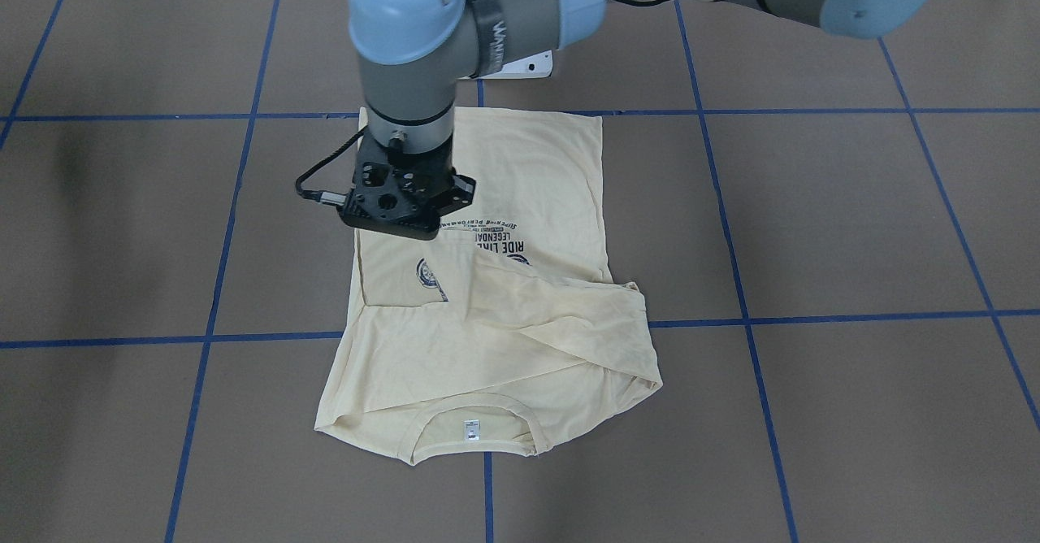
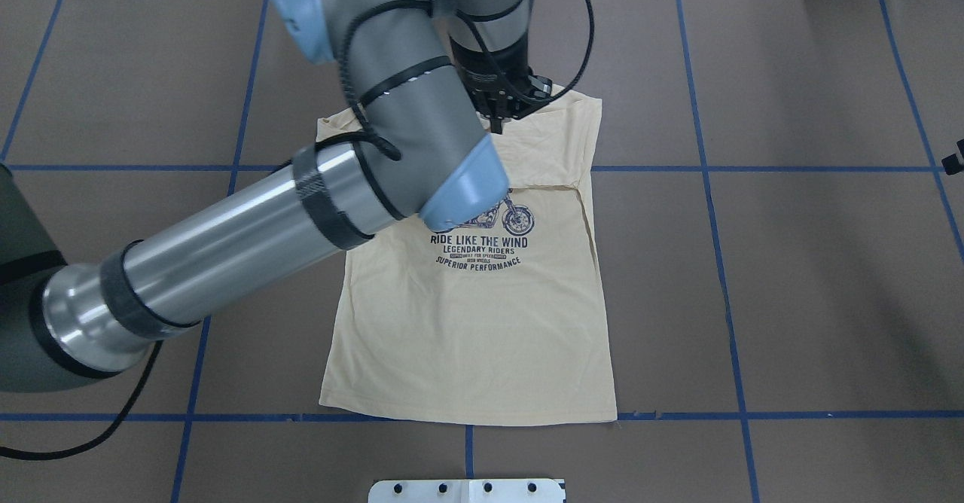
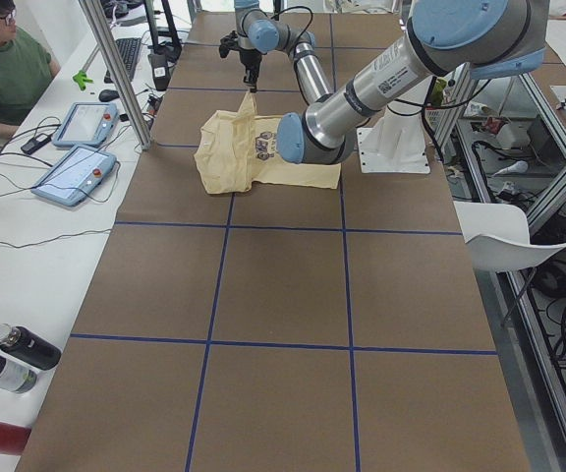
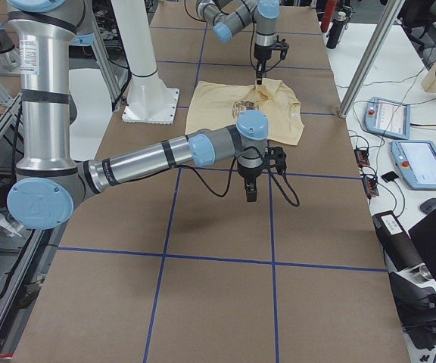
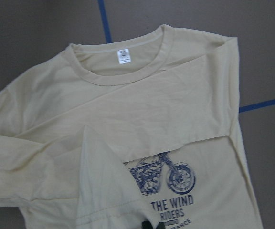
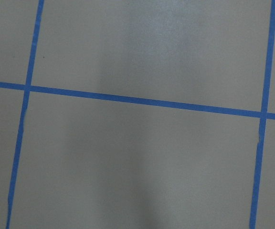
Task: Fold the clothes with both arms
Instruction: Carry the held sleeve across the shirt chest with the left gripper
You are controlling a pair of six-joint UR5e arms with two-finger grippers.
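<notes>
First, at the table's right end, the right gripper (image 4: 250, 195) hangs point-down over bare brown table (image 4: 203, 287), well apart from the shirt. I cannot tell whether its jaws are wide or narrow. Beyond it the shirt (image 2: 467, 337) lies flat on the table in front of the pedestal (image 4: 146, 98), print (image 2: 479, 243) up. Its hem is toward the robot, and its collar (image 1: 504, 448) is on the far side with the white label (image 1: 471, 431) showing. A sleeve (image 1: 552, 315) is folded in across the chest and covers the top of the print. Farthest along, the left arm (image 2: 226, 254) reaches over the shirt. The left gripper (image 2: 497, 120) stands above the chest, closed on a fold of cloth that rises in a small peak off the rest.
</notes>
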